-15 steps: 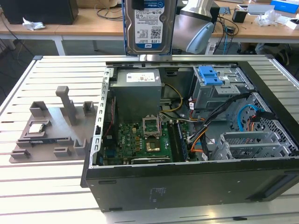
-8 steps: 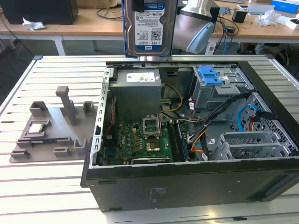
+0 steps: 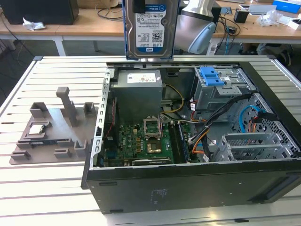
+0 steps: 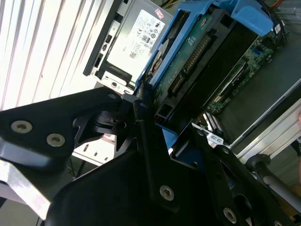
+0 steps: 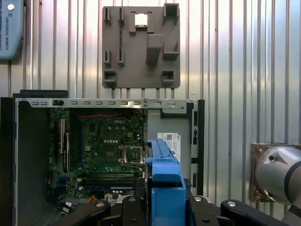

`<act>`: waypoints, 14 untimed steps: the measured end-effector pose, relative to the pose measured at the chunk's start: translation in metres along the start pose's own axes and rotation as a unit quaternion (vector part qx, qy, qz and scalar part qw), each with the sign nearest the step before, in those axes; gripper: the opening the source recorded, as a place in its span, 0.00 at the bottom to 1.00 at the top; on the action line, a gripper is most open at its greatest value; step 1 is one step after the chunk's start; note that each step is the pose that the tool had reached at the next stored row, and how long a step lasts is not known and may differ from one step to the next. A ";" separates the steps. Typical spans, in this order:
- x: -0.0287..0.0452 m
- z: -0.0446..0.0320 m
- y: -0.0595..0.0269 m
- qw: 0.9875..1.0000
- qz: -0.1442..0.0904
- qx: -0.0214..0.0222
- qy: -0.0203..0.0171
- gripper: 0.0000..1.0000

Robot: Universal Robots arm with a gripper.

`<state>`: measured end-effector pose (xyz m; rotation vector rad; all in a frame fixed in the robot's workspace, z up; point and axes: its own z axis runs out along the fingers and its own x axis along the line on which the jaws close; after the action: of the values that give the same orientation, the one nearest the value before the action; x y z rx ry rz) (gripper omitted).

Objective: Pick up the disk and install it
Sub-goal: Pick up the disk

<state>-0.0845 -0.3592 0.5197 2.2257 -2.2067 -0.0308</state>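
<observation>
The disk (image 3: 150,33), a silver hard drive with a white-and-blue label in a blue bracket, hangs upright above the back edge of the open computer case (image 3: 188,183). My gripper (image 3: 139,4) is shut on its upper end. In the first wrist view the blue bracket edge of the disk (image 5: 162,169) sits between the black fingers of my gripper (image 5: 164,202), with the case below. The second wrist view shows the disk's (image 4: 197,52) green circuit-board side held over the power supply (image 4: 136,33).
Inside the case are a drive cage with a blue latch (image 3: 211,77), the power supply (image 3: 138,89), the motherboard (image 3: 141,141) and loose cables. A grey fixture plate (image 3: 51,127) with a processor chip (image 3: 37,129) lies on the slatted table at the exterior view's left.
</observation>
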 end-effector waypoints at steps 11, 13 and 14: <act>0.0104 0.0008 0.0001 1.000 0.000 0.000 0.000 0.36; 0.0115 0.0009 0.0001 1.000 0.000 0.000 0.000 0.36; 0.0121 0.0009 0.0001 1.000 0.000 0.000 0.000 0.36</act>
<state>-0.0845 -0.3714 0.5187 2.2258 -2.2068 -0.0308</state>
